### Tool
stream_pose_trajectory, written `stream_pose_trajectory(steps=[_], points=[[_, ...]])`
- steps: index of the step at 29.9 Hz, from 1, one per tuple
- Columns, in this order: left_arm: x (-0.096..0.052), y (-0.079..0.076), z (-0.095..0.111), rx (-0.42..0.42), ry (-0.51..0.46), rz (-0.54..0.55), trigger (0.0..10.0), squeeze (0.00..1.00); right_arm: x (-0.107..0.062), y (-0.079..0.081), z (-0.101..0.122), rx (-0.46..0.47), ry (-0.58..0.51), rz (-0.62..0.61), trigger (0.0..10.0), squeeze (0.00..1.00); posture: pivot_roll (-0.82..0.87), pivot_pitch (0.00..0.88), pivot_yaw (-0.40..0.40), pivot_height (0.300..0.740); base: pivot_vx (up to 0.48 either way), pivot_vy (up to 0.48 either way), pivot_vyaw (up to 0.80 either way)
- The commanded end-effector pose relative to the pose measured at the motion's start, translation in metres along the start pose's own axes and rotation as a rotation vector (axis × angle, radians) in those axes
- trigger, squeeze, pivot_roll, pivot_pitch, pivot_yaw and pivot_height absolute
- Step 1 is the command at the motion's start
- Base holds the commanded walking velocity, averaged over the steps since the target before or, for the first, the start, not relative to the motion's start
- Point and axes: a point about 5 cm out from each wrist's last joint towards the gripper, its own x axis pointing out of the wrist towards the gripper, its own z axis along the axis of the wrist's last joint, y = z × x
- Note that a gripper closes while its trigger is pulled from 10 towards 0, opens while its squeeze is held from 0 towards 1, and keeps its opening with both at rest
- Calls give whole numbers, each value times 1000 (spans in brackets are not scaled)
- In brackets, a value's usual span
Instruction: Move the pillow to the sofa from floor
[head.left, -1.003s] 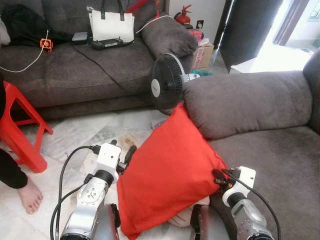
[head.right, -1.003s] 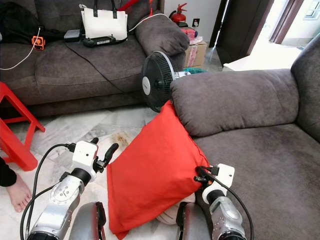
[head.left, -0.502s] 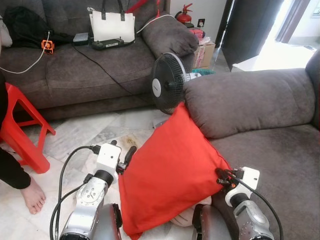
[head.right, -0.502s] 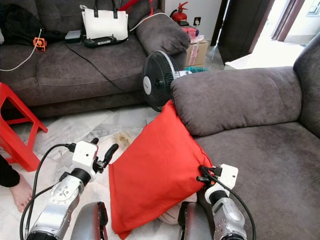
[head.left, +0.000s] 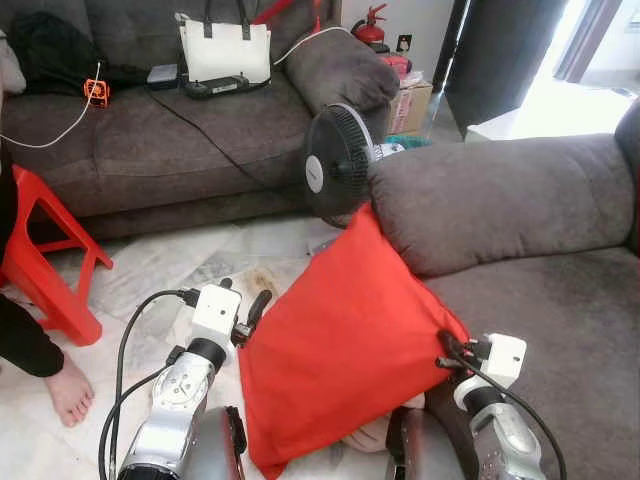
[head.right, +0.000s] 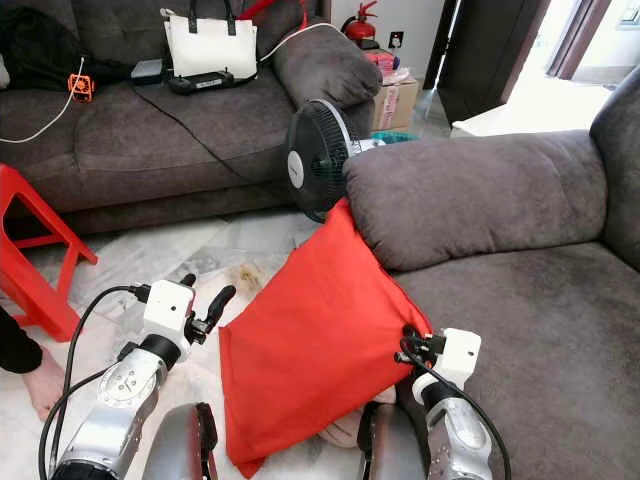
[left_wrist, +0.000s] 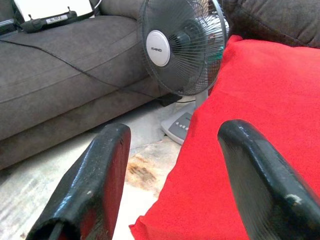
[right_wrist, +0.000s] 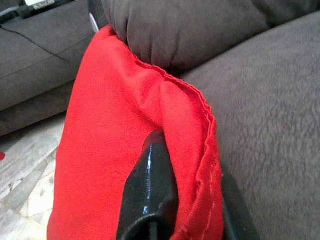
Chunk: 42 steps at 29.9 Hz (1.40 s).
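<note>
The red pillow (head.left: 345, 345) leans tilted against the front of the grey sofa (head.left: 560, 300), its top corner resting against the front end of the sofa armrest (head.left: 500, 200) at about twelve o'clock and its bottom corner down near the marble floor (head.left: 150, 270) at about seven o'clock, close to the robot's body. The right claw (right_wrist: 172, 200) is pinching the pillow's stitched right-hand edge, with one black finger (right_wrist: 150, 190) plainly pressed into the fabric and the cloth bunched over it; the other finger is mostly hidden behind the seam, so the grip looks firm but cannot be fully confirmed. The left claw (left_wrist: 172, 165) is spread wide, hovering just beside the pillow's left edge at about nine o'clock of it, one finger over the red cloth and the other over the floor. A black fan (head.left: 335, 165) stands just behind the pillow's top corner. The pillow looks light, soft and easily deformed, so a single corner grip will probably let it sag and swing; taking hold of the opposite edge, deep enough to gather stuffing rather than loose cover, should carry it better. Lifting it clear of the armrest without brushing the fan is the likely difficulty.
</note>
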Motion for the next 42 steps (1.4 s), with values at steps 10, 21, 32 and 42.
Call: stream_pose_trajectory(steps=[10, 21, 32, 42], points=[[-1, 4, 0, 1, -3, 11, 10000, 0, 6, 3, 19, -12, -96, -7, 10000, 0, 108, 0, -43, 593, 0, 0, 0], [-1, 5, 1, 4, -6, 11, 10000, 0, 7, 6, 19, -8, -97, 5, 10000, 0, 110, 0, -40, 668, 0, 0, 0], [-1, 4, -1, 25, 5, 7, 10000, 0, 9, 8, 20, -7, -95, 6, 10000, 0, 114, 0, -38, 728, -112, 0, 0], [0, 5, -1, 37, 5, 8, 10000, 0, 10, 6, 22, -7, -94, 0, 10000, 0, 115, 0, -36, 740, -135, 0, 0]])
